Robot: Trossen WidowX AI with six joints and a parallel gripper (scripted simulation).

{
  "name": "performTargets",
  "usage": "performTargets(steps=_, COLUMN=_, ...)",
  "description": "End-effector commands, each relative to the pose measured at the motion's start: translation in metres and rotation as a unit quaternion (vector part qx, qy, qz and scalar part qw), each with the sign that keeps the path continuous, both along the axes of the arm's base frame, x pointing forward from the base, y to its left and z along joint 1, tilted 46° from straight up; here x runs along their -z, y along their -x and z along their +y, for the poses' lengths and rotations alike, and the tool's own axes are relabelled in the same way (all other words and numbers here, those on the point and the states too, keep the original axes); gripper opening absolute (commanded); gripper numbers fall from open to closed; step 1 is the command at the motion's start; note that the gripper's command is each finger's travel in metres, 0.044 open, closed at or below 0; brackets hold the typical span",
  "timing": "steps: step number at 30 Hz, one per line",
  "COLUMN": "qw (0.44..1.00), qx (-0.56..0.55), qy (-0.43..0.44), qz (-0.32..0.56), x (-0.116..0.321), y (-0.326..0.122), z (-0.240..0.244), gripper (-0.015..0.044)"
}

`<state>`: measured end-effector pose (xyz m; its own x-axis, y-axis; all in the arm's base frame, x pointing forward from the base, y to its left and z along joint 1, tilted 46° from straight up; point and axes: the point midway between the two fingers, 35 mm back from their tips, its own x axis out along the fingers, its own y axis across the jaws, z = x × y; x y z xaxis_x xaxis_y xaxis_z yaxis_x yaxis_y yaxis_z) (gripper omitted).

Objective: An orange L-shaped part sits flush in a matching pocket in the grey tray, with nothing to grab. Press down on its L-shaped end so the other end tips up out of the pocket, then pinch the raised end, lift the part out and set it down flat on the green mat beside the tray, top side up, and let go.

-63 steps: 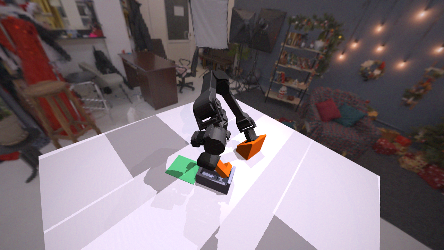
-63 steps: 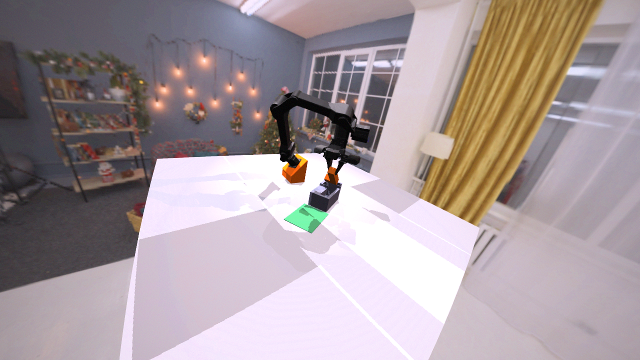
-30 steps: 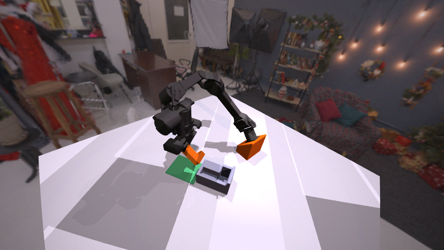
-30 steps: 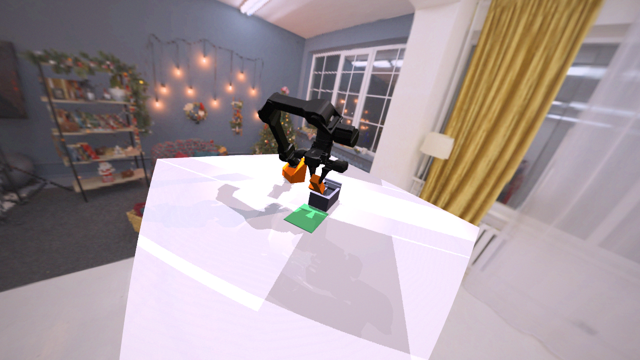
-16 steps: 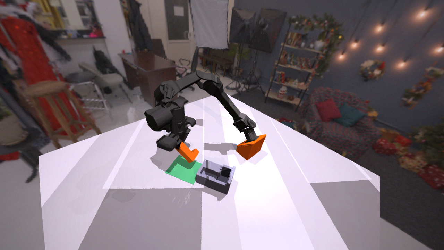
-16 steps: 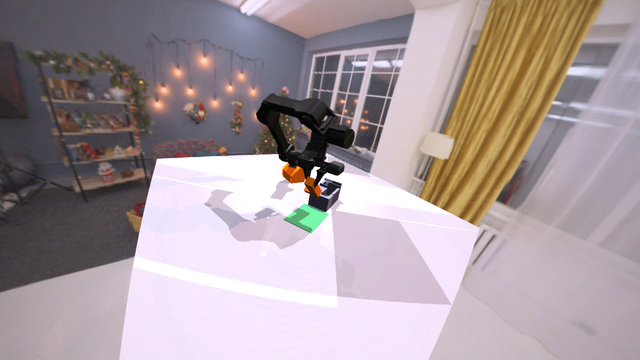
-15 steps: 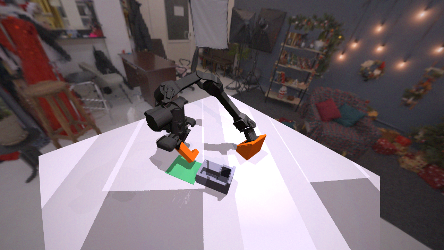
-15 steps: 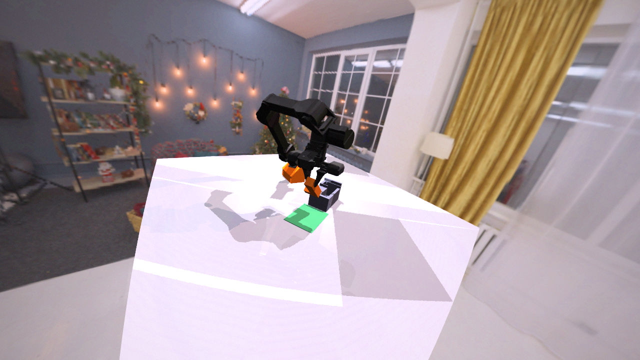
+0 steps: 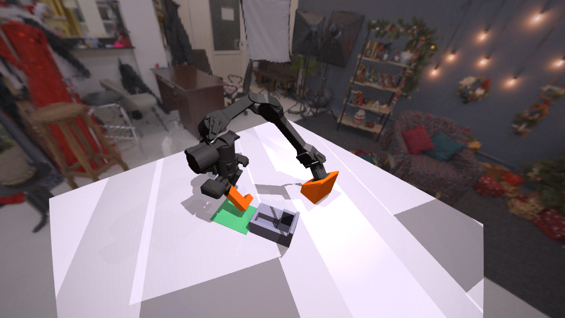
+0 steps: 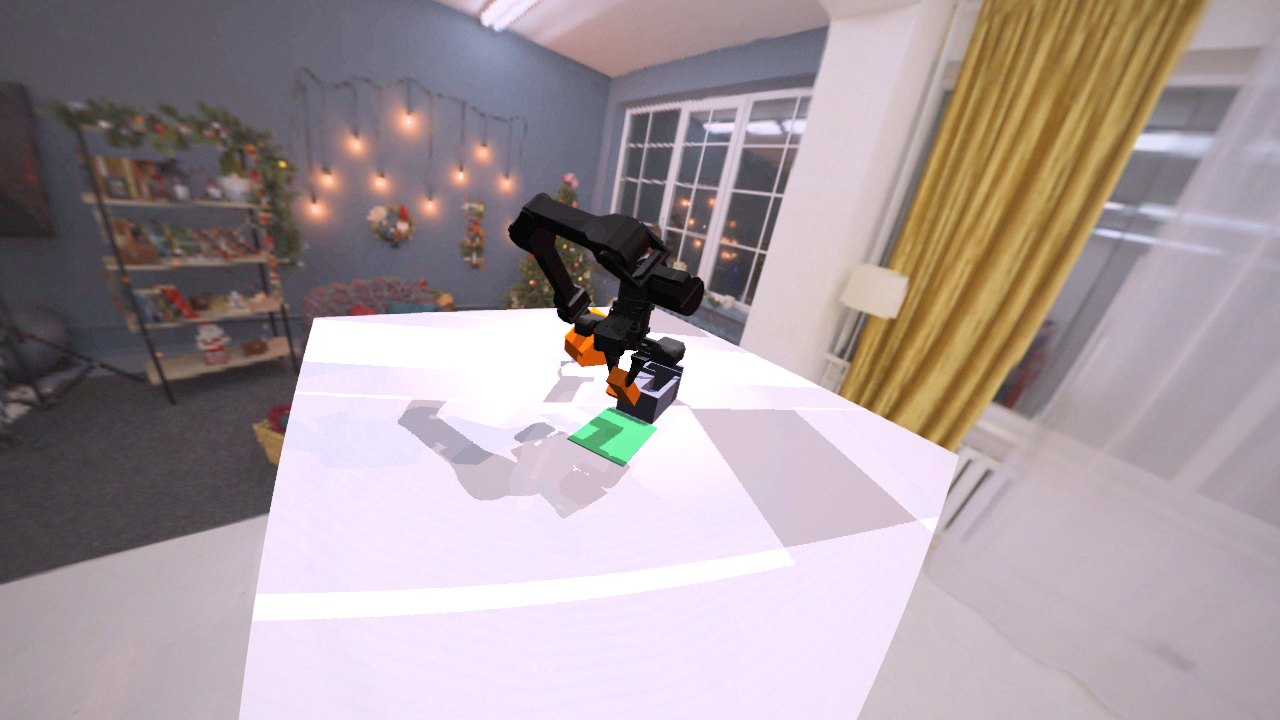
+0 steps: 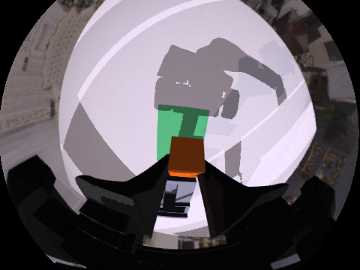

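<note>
Top view gives you the slant best: the orange part (image 9: 237,200) (image 10: 622,386) (image 11: 187,154) is out of its pocket, hanging tilted over the green mat (image 9: 231,222) (image 10: 626,438) (image 11: 163,129), its L-shaped end low and toward the grey tray (image 9: 269,232) (image 10: 639,404) (image 11: 175,187). Your jaws are clenched on its raised straight end.

Expect it to handle as a stiff, fairly light block; its plain faces could be slippery, so treat any twist in the grip as a risk. The straight end is the right place to hold, but the low end hangs well away from your grip and may pivot if it touches first. You would do well to level the part before lowering it onto the mat, top side up, then let go.

Exterior view shows you what the top one cannot: daylight between part and mat, with a shadow beneath. Wrist view shows a jaw on each side of the part, yet hides its L outline, so don't judge tilt from there.
</note>
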<state>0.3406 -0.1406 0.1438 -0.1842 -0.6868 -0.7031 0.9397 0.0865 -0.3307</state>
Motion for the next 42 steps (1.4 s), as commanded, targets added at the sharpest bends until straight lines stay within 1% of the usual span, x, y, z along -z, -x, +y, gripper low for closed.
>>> performTargets(steps=1, qw=1.000, qx=-0.002, qy=0.003, qz=-0.001, x=0.002, y=0.001, z=-0.005, gripper=0.0000)
performTargets(steps=30, qw=1.000, qx=-0.002, qy=0.004, qz=-0.001, x=0.033, y=0.010, z=-0.036, gripper=0.0000)
performTargets(steps=37, qw=1.000, qx=0.000, qy=0.001, qz=-0.001, x=0.035, y=0.010, z=-0.036, gripper=0.0000)
performTargets(steps=42, qw=1.000, qx=0.000, qy=0.001, qz=-0.001, x=0.035, y=0.010, z=-0.036, gripper=0.0131)
